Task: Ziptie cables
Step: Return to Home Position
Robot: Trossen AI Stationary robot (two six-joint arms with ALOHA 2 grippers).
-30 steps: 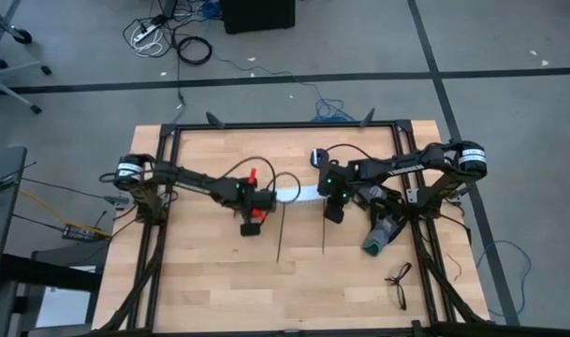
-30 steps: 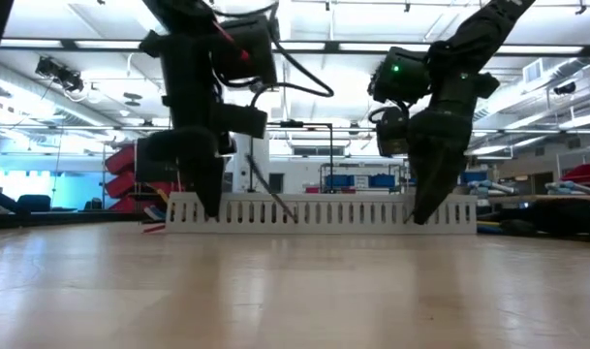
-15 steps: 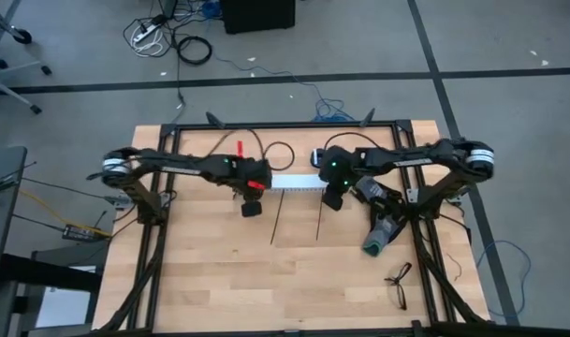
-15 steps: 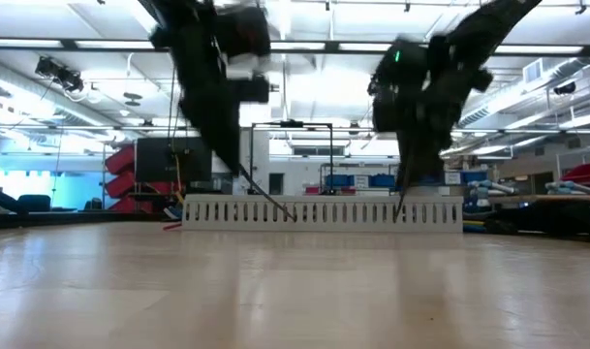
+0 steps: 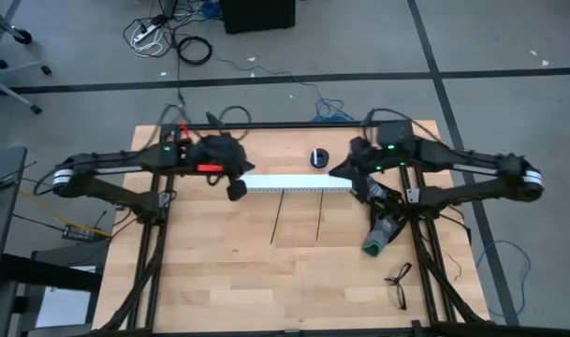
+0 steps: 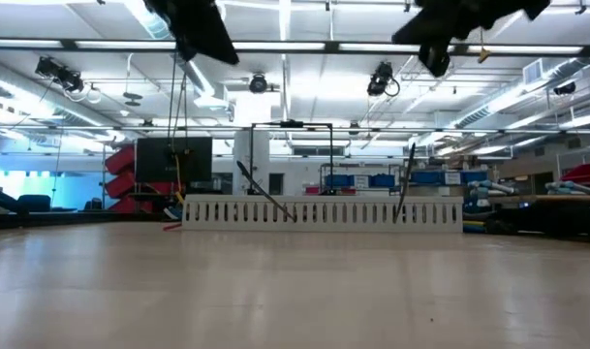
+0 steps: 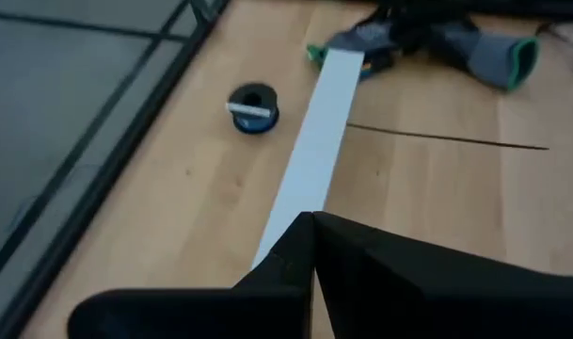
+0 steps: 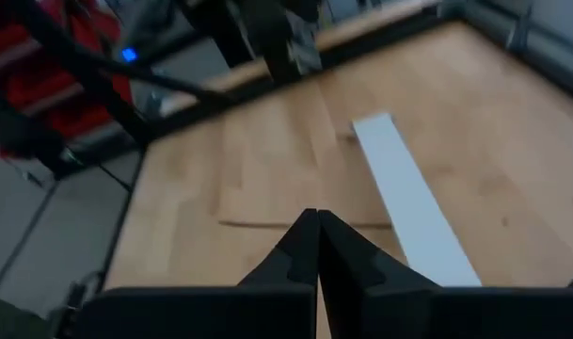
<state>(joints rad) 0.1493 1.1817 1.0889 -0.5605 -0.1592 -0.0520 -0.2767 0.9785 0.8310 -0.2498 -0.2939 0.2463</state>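
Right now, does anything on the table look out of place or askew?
Yes. Two black zipties poke out of the white cable duct at different slants, free ends loose. A grey glove lies beside the right arm's base.

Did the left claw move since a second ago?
Yes. The left claw, shut, has pulled back toward the far rail and a little leftward. It is now off the white channel's left end.

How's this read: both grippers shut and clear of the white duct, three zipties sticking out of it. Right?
One slip: there are two zipties, not three. The high view shows them as two thin black strips running out from the white duct. The rest holds: the left gripper and the right gripper are shut and clear of it.
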